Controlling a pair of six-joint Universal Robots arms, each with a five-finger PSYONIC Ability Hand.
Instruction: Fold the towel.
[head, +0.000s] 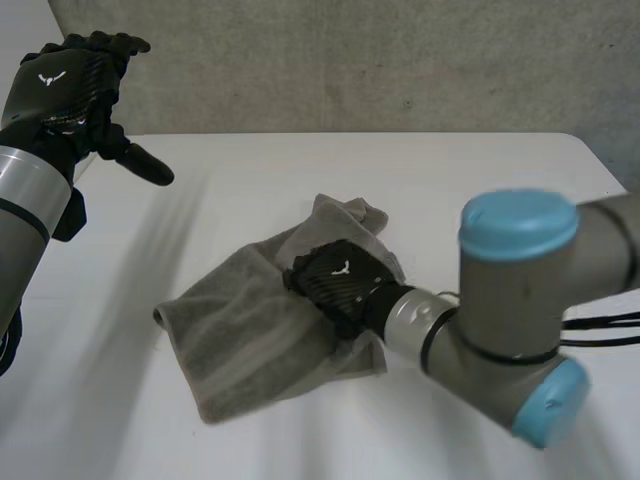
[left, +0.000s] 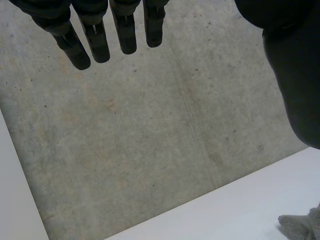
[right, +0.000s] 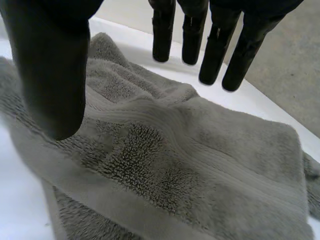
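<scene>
Grey towel (head: 245, 335) lies rumpled near the middle of the white worktop (head: 450, 180), one flap doubled over the rest and a bunched corner toward the far edge. Right robot hand (head: 335, 285) sits over the towel's right-hand part, its arm (head: 520, 300) reaching in from the near right. In the right wrist view the towel (right: 175, 165) lies under the palm, a raised band running across the pile; fingers (right: 215, 50) straight and apart, thumb (right: 50, 75) held off to one side, nothing pinched. Cannot tell whether the palm touches the cloth. Left robot hand (head: 65, 85) is raised at the far left, well apart from the towel, thumb (head: 140, 160) sticking out. In the left wrist view its fingers (left: 97, 42) hang straight and slack in front of a grey backdrop (left: 150, 140), holding nothing; a towel corner (left: 300, 225) shows on the worktop (left: 225, 212), far from the fingertips.
</scene>
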